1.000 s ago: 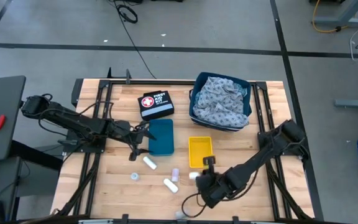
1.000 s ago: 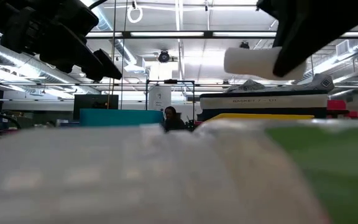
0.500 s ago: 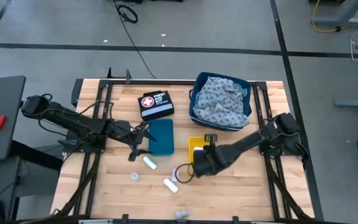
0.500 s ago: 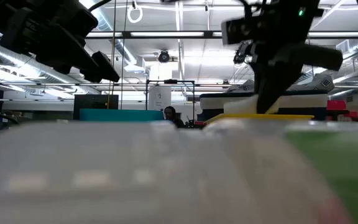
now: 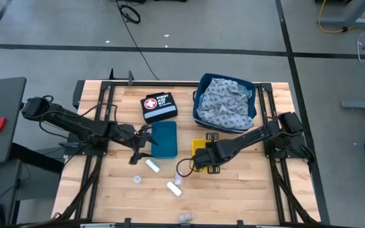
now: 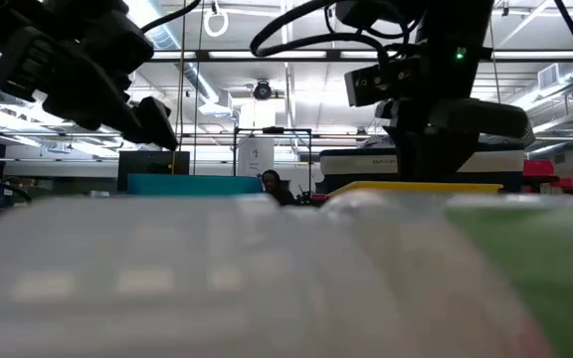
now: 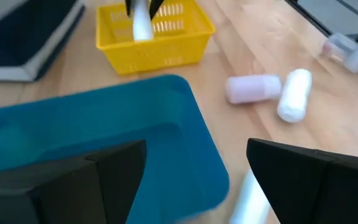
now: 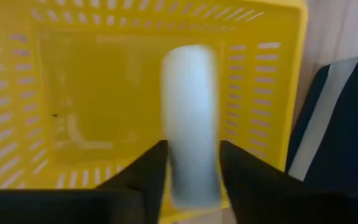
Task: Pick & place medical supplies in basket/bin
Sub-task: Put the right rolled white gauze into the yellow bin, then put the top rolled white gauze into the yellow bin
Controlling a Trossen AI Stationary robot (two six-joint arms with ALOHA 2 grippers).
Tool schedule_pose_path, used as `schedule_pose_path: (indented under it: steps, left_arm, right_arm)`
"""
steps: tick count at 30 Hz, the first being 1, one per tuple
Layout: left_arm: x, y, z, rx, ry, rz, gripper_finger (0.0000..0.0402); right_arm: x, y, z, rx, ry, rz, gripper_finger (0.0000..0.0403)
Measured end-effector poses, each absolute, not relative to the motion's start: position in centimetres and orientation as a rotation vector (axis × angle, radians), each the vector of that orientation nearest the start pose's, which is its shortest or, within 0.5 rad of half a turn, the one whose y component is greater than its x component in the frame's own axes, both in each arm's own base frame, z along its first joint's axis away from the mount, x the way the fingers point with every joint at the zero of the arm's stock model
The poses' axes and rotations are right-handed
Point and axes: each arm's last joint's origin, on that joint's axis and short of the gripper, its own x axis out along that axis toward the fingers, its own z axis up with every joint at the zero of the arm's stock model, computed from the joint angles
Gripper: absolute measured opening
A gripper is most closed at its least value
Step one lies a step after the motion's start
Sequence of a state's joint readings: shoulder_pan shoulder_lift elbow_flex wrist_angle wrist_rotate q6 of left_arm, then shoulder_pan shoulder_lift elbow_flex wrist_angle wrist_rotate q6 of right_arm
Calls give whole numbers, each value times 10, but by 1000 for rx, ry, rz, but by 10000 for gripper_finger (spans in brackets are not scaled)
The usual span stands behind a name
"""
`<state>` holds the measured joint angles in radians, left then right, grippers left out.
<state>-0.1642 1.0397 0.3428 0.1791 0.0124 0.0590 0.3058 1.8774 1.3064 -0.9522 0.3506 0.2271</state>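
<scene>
My right gripper (image 5: 200, 162) hangs over the yellow basket (image 5: 205, 147), letting go of a white gauze roll (image 8: 190, 118). The left wrist view shows this roll (image 7: 140, 22) upright above the basket (image 7: 166, 46). My left gripper (image 5: 136, 150) hovers open at the teal bin's (image 5: 165, 139) left near corner. Loose on the wood lie a white roll (image 5: 152, 165), another white roll (image 5: 173, 188), a pinkish roll (image 5: 178, 177) and a tiny tape ring (image 5: 137, 180). A grey patterned cloth (image 5: 225, 101) fills the dark blue basket. My right gripper is releasing the gauze roll from between its two fingers (image 8: 149, 168), on the sides of its upper part (image 8: 191, 177). The fingers come from above, pointing down, along the roll. The roll is upright below them, with its lower end (image 8: 188, 59) over the yellow basket's floor.
The black pouch with the red-and-white cross (image 5: 158, 106) lies at the far side, left of the dark blue basket (image 5: 203, 85). A small clear item (image 5: 184, 218) sits at the table's near edge. Bare wood spreads right of the yellow basket.
My right gripper has carried the gauze roll from near the table's near edge toward the far side and now stands over the yellow basket. The roll stayed in its fingers on the way, and they are now opening.
</scene>
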Motion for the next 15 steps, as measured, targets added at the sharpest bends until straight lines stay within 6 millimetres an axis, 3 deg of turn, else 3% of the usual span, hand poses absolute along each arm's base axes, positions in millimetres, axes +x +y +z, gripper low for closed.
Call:
schedule_pose_path:
  steps: [6, 15]
  left_arm:
    - [191, -43, 171, 113, 524, -255, 283]
    - [192, -64, 182, 181, 594, -320, 279]
  right_arm:
    - [333, 97, 185, -314, 1389, -204, 235]
    - [337, 113, 202, -327, 1309, -179, 228]
